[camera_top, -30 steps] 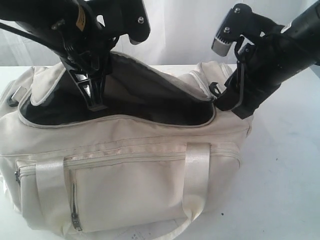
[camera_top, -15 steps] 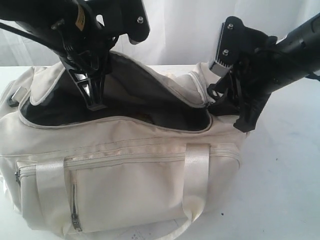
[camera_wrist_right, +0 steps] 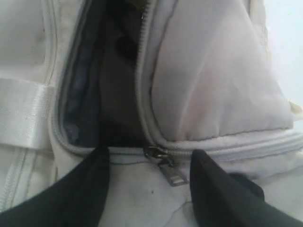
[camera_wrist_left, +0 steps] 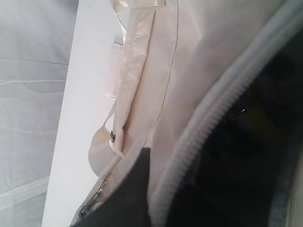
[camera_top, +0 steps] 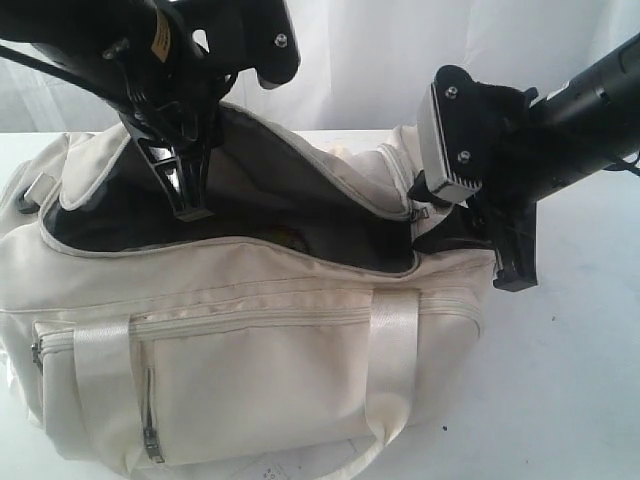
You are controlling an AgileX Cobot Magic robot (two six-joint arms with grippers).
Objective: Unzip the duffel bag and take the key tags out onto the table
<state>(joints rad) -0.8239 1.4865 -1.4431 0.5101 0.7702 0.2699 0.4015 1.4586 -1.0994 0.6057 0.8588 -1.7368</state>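
Exterior: the duffel bag [camera_top: 260,370] is seen lying on the table [camera_top: 580,380], with the main zipper undone and dark lining exposed along the top opening. The left gripper [camera_top: 188,200] holds up the edge of the raised far flap, above the opening. The right gripper [camera_top: 495,250] is placed at the bag's right end, just beside the zipper pull [camera_top: 421,212]. The key tags can't be made out; only a dull olive patch [camera_top: 285,238] is seen deep in the opening. Left wrist: one dark finger [camera_wrist_left: 135,189] is seen over the cream fabric beside the zipper teeth [camera_wrist_left: 208,127]. The second finger is out of frame, but the jaws are almost shut on the fabric. A blurred yellowish spot [camera_wrist_left: 253,118] is seen in the dark interior, too soft to identify. Right wrist: both fingers are spread apart and nothing is held. The zipper pull [camera_wrist_right: 171,174] lies on the fabric between them, touched by neither.
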